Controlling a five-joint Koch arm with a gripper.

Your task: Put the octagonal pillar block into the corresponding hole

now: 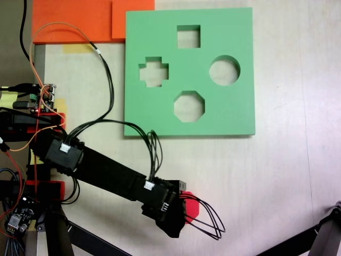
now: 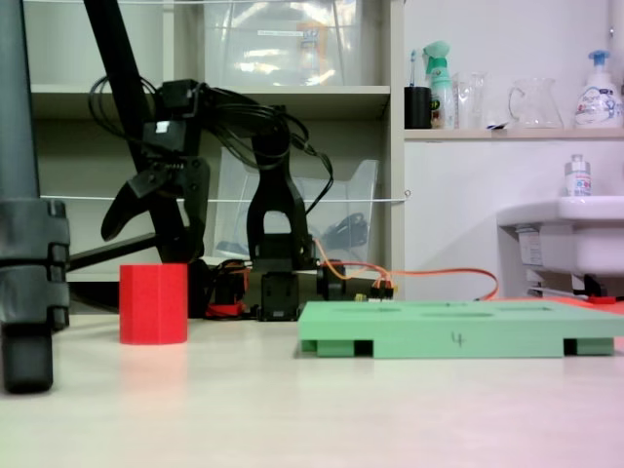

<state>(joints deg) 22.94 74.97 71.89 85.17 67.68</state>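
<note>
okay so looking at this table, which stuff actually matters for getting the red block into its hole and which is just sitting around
Matters: the red octagonal block, standing on the table; the gripper, open above it; the green board; its eight-sided hole.

Just lying about: orange foam sheets, shelf bottles, glass jug, sink.

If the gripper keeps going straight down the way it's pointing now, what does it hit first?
Most likely the octagonal pillar block: the open gripper hangs just above it, pointing down. Depth alignment is hard to confirm; in the top-down fixed view the arm covers most of the block.

Pale table [image 2: 292, 409], white shelving [image 2: 292, 97] behind, white sink [image 2: 561, 219] at right.
</note>
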